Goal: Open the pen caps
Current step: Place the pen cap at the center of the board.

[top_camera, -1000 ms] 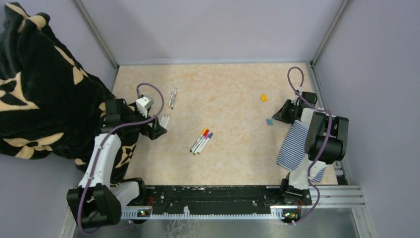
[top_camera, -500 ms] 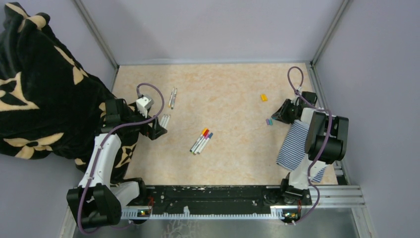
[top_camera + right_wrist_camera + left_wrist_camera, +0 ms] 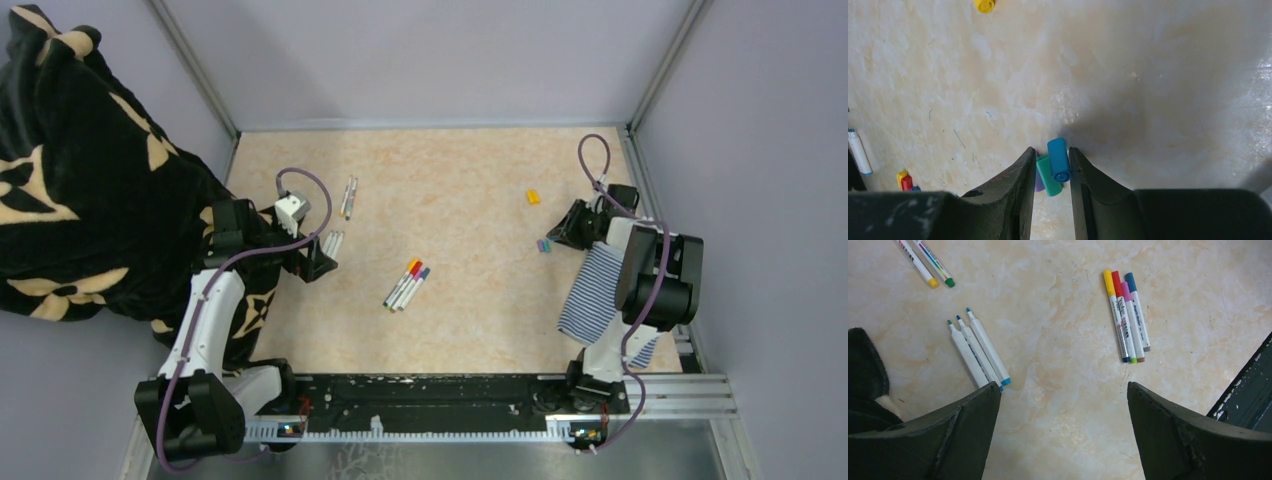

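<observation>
Pen caps (image 3: 543,244): light, rigid, slick; pinch across the sides. Blue cap (image 3: 1059,159), teal cap (image 3: 1047,176) at desk (image 3: 470,170) right, between narrowed fingers (image 3: 1018,190) of right end effector (image 3: 1050,150), grip indeterminable; left end effector (image 3: 1063,390) wide open, empty, near uncapped pens (image 3: 1125,315)

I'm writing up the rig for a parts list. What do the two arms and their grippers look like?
Both the left arm and right arm have white links between bulky black joints, each trailed by a looping purple cable. The left gripper and right gripper carry plain matte-black wedge-shaped fingers; no markings show.
</observation>
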`<state>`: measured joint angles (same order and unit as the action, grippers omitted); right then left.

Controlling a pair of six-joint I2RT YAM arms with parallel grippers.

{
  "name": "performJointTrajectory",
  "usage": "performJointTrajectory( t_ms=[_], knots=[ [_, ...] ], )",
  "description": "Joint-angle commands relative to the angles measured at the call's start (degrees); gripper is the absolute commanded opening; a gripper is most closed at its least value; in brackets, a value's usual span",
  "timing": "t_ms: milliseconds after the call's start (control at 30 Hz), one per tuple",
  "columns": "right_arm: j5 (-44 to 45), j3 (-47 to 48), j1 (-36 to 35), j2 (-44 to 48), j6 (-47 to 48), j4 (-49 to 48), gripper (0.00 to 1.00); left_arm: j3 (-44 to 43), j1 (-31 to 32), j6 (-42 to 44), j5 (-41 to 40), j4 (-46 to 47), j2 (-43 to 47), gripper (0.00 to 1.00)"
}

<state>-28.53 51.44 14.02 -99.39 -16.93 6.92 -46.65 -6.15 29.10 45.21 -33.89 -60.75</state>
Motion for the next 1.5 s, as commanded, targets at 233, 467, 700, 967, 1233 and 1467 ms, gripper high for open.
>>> performJointTrajectory(
  t_ms=[233, 467, 700, 967, 1233, 1467],
  knots=[
    [3.5, 0.8, -1.4, 2.7, 2.3, 3.3, 0.31, 0.4, -0.3, 1.3, 1.5, -0.6, 0.5, 1.0],
    [4.2, 0.8, -1.8, 3.6, 2.7, 4.0, 0.31, 0.3, -0.3, 1.3, 1.6, -0.7, 0.2, 0.99],
    [4.2, 0.9, -2.1, 4.0, 2.9, 4.2, 0.32, 0.3, -0.3, 1.3, 1.5, -0.7, 0.1, 0.99],
    [3.3, 0.9, -2.1, 4.1, 2.8, 4.1, 0.34, 0.3, -0.4, 1.3, 1.6, -0.7, 0.1, 0.99],
    [2.6, 1.3, -2.1, 5.2, 2.8, 4.3, 0.34, 0.2, -0.3, 1.4, 1.8, -0.7, -0.3, 1.0],
    [0.9, 2.6, -2.1, 9.4, 3.5, 4.7, 0.4, 0.0, 0.1, 1.0, 2.1, 0.1, -3.0, 1.0]
  ],
)
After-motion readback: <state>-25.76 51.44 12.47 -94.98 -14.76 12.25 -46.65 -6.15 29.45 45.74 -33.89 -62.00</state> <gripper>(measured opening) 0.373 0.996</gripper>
